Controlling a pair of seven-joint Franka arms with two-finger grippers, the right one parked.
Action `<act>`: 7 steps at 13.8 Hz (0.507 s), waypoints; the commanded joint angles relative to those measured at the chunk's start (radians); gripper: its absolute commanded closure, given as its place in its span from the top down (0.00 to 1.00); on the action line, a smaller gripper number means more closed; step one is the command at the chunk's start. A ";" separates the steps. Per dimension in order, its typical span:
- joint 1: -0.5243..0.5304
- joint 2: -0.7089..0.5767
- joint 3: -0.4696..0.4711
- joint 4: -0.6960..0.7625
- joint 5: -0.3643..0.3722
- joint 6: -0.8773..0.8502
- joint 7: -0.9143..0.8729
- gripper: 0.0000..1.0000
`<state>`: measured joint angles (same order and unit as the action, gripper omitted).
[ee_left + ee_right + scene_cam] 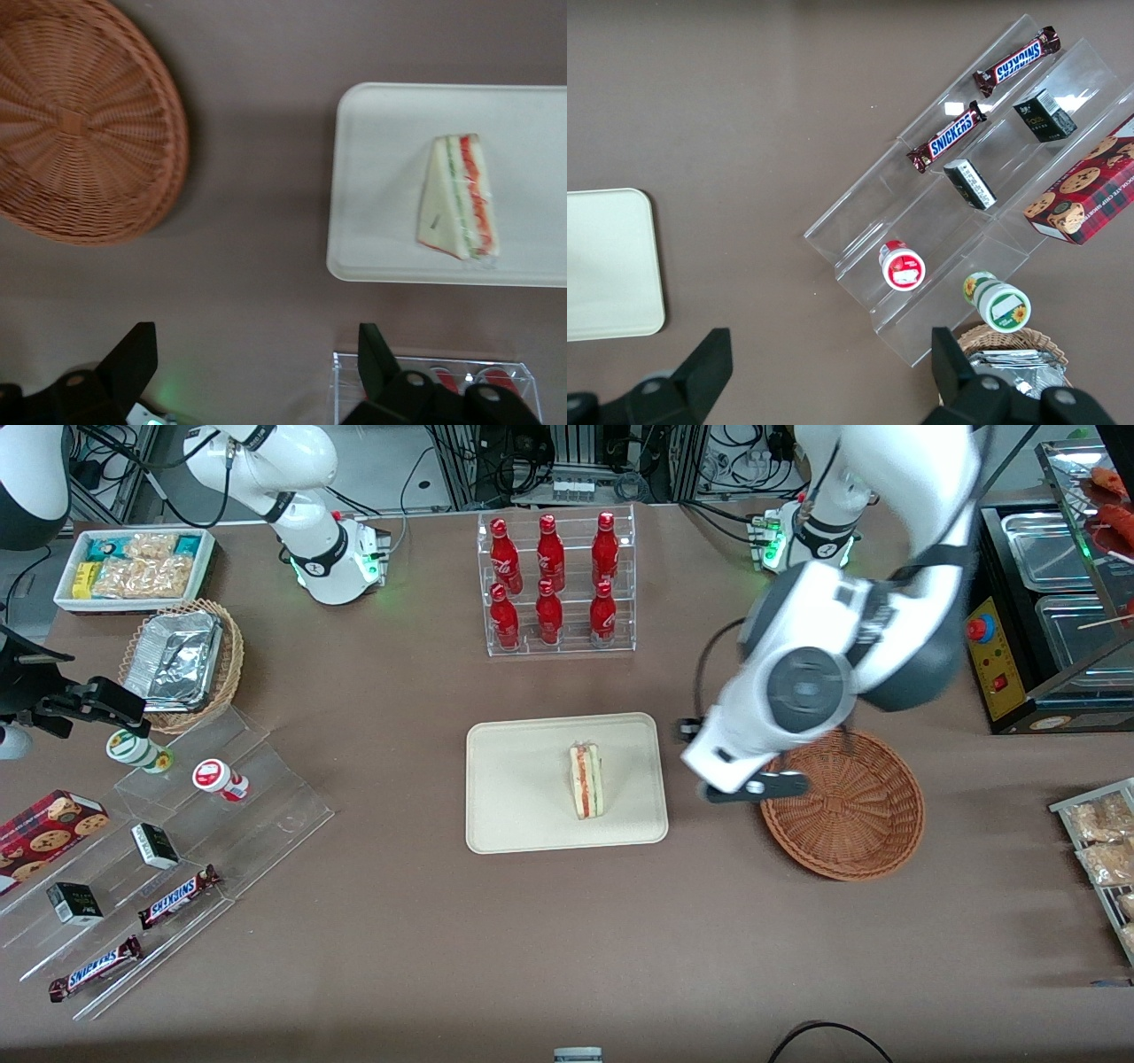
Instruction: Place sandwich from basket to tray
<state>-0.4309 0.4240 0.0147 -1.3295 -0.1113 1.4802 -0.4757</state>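
Front view: a flat cream tray (pixel 523 815) with rounded corners sits at frame centre on the brown surface (pixel 399 930), holding the wrapped triangular sandwich (pixel 586 781). Right of it, a round reddish-brown woven basket (pixel 855 824) is empty; the white arm hides its upper-left rim. The end effector (pixel 740 784) hangs between tray and basket.

Left wrist view: the fingers (pixel 133 359) stand wide apart, gripping nothing. The sandwich (pixel 461 199) lies on the tray (pixel 381 177); the basket (pixel 80 124) is cut off by the frame edge.
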 commanded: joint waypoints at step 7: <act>0.178 -0.272 0.008 -0.246 0.074 -0.015 0.221 1.00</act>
<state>-0.2582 0.2192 0.0320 -1.5111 -0.0839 1.4753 -0.2642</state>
